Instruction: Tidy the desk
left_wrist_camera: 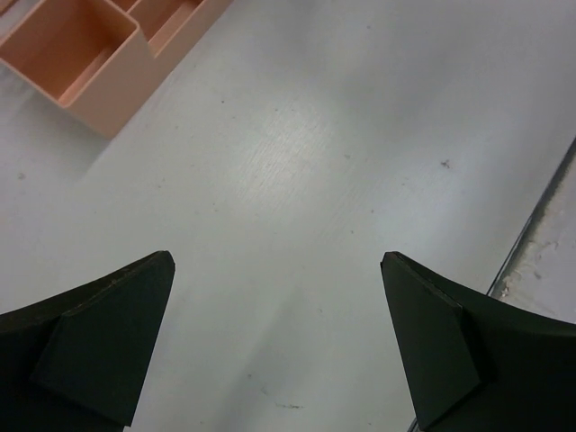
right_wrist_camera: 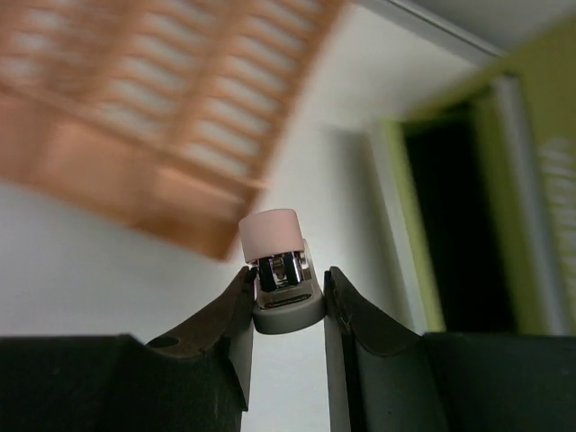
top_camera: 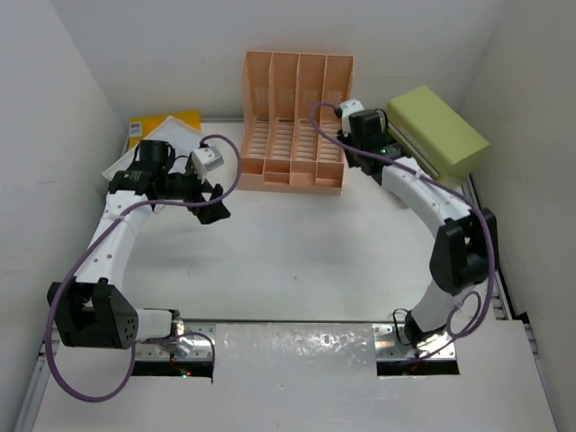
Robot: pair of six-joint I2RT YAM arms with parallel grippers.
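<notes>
Both bases [top_camera: 288, 346] sit at the near edge of the desk [top_camera: 297, 261], the wide white top that fills the overhead view. At its far end stands a peach rack [top_camera: 292, 126], with a green box [top_camera: 441, 130] to its right and yellow papers [top_camera: 166, 126] in the far left corner. The left gripper [top_camera: 216, 202] hangs over the desk just left of the rack's front. The right gripper [top_camera: 353, 153] is in the gap between rack and box.

Seen from the left wrist, the left gripper [left_wrist_camera: 279, 342] is spread wide, its fingers [left_wrist_camera: 99, 342] far apart with nothing between them, only bare desk [left_wrist_camera: 297, 180] below. A corner of the rack [left_wrist_camera: 81, 54] shows top left, and a metal rail [left_wrist_camera: 540, 225] runs along the right.

From the right wrist, the right gripper [right_wrist_camera: 288, 306] is closed narrowly on a small item [right_wrist_camera: 274, 256]: grey base, shiny metal middle, pale pink round cap. It is held upright between the fingertips, above the desk [right_wrist_camera: 90, 261]. The rack [right_wrist_camera: 153, 99] is blurred at upper left. On the right, the box [right_wrist_camera: 468, 225] shows a dark opening.
</notes>
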